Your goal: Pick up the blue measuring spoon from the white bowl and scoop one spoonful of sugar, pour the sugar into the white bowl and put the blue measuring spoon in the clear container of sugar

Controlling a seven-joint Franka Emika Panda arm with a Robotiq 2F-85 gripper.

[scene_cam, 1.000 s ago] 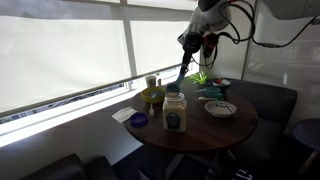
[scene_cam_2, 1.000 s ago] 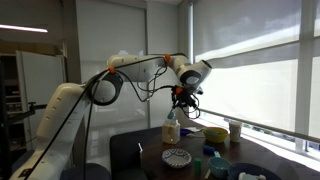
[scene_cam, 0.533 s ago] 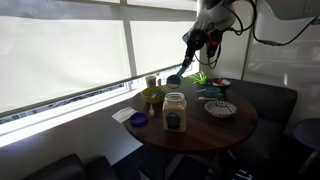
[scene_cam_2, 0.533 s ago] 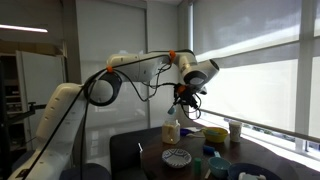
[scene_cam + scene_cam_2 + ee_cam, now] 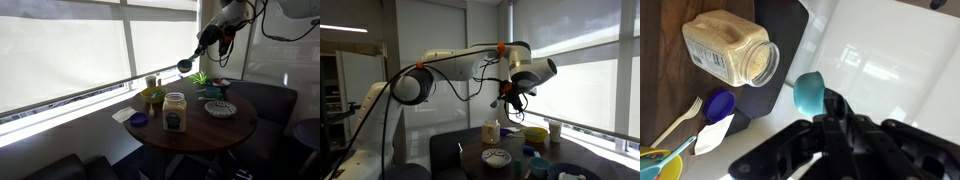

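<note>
My gripper (image 5: 210, 42) is shut on the handle of the blue measuring spoon (image 5: 186, 66) and holds it high above the table, over its window side. In the wrist view the teal spoon head (image 5: 808, 92) sticks out ahead of the jaws (image 5: 829, 108); I cannot tell whether it holds sugar. The clear container of sugar (image 5: 175, 112) stands open on the round table, to the left of and below the spoon; it also shows in the wrist view (image 5: 730, 48). The white bowl (image 5: 221, 108) sits beside it and also shows in an exterior view (image 5: 497, 157).
A small dark-blue lid (image 5: 139, 120) and a yellow bowl (image 5: 152, 97) stand near the container. A white fork (image 5: 675, 122) and a napkin lie by the lid. A green plant (image 5: 201, 77) is at the window side. Dark seats surround the table.
My gripper has risen and swung away from above the container along the window, carrying the spoon with it. The things on the table have not moved.
</note>
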